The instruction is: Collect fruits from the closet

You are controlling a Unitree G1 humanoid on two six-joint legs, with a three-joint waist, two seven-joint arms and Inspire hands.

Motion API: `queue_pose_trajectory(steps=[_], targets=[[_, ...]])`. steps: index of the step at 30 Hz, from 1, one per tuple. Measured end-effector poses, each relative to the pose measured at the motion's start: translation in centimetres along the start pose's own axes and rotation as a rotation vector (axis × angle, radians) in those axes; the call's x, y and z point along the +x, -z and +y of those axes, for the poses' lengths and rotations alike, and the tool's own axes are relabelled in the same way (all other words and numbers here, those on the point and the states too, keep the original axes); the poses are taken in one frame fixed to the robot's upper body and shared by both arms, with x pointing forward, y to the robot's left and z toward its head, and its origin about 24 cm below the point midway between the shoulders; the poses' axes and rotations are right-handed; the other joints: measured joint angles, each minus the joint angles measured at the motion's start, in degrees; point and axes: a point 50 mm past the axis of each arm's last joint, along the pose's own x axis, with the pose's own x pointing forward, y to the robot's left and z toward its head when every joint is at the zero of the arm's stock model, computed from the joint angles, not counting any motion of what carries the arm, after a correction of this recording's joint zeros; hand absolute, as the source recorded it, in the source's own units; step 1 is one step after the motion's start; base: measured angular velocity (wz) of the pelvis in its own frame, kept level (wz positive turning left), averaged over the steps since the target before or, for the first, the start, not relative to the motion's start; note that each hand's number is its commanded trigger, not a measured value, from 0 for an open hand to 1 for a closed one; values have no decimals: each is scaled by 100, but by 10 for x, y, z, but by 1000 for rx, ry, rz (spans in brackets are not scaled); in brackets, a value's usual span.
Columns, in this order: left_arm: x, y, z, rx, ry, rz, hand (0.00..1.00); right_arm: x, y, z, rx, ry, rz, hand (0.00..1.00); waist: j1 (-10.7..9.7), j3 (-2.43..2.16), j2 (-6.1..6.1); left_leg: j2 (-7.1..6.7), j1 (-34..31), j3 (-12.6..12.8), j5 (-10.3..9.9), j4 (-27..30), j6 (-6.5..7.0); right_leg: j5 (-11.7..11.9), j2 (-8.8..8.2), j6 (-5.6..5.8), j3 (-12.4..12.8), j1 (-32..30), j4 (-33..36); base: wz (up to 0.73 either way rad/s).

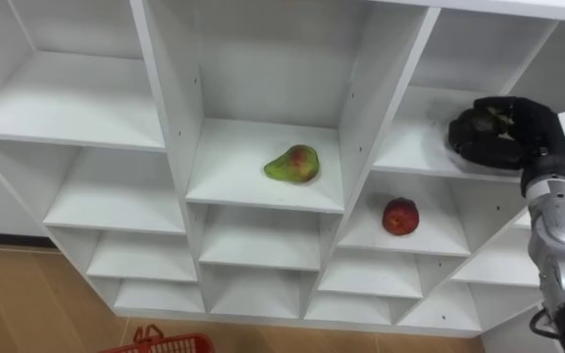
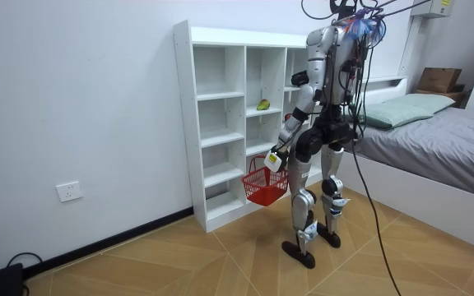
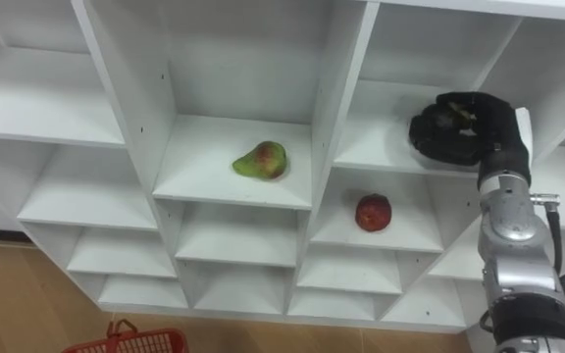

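Both eye views look down, close on the white closet [image 1: 77, 98]. The room view, farther off, shares that closet at upper centre.

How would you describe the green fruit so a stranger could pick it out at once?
Find the white cubby shelf unit and look in its middle column, one level above the apple in the right column. The pear lies there alone; unlike the round, all-red apple, it is tapered and green with a red blush.
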Motion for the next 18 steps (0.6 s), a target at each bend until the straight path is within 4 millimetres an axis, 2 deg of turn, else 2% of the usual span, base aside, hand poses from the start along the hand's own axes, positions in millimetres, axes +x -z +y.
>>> queue_pose_trajectory(steps=[5,8,13,18], targets=[[0,-1,0,10,3,-4,100,-2,-1,2,-7,-12,-10,100,-14,0,-14,0,-2,2,0,-5,0,0,2,0,8,-6,0,0],[0,-1,0,0,4,-7,100,-12,-2,6,-12,-32,-41,100,-17,-6,7,1,-4,5,-2,-12,-2,0,5,0,16,-12,-8,0],[1,-5,-3,22,2,-16,100,-28,-8,25,-15,-123,-107,100,-47,-36,69,3,-46,38,-2,-11,-2,4,4,-6,31,-88,27,-3],[1,-4,-2,21,1,-16,100,-48,-16,37,-52,-235,-173,100,-40,-32,110,7,-58,51,-2,-10,-2,10,22,-12,105,-110,21,0]])
